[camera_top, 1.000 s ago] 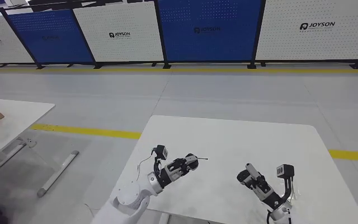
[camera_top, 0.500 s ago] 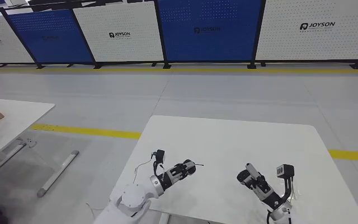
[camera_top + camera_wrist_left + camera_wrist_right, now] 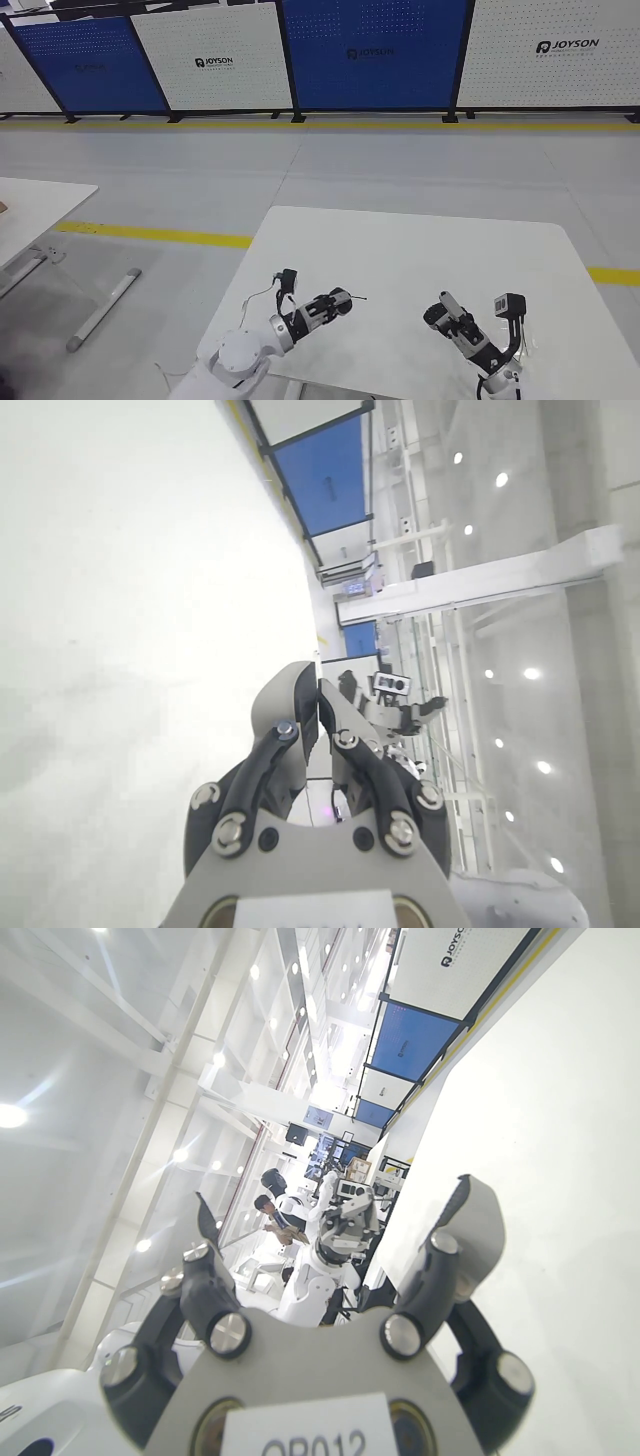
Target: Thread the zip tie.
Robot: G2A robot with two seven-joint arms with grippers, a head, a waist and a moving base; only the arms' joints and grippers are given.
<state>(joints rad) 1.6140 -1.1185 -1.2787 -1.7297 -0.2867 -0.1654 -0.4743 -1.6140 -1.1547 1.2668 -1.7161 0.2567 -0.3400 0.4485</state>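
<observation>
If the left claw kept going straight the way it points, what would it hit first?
Probably the right gripper, which lies ahead of the left gripper and its zip tie across the table, though heights may differ.

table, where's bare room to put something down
The whole far half of the table, from both arms to the far edge, is bare. So is the strip between the left end effector, shut on the zip tie, and the open right end effector. It is crowded only along the near edge, where the arms sit.
</observation>
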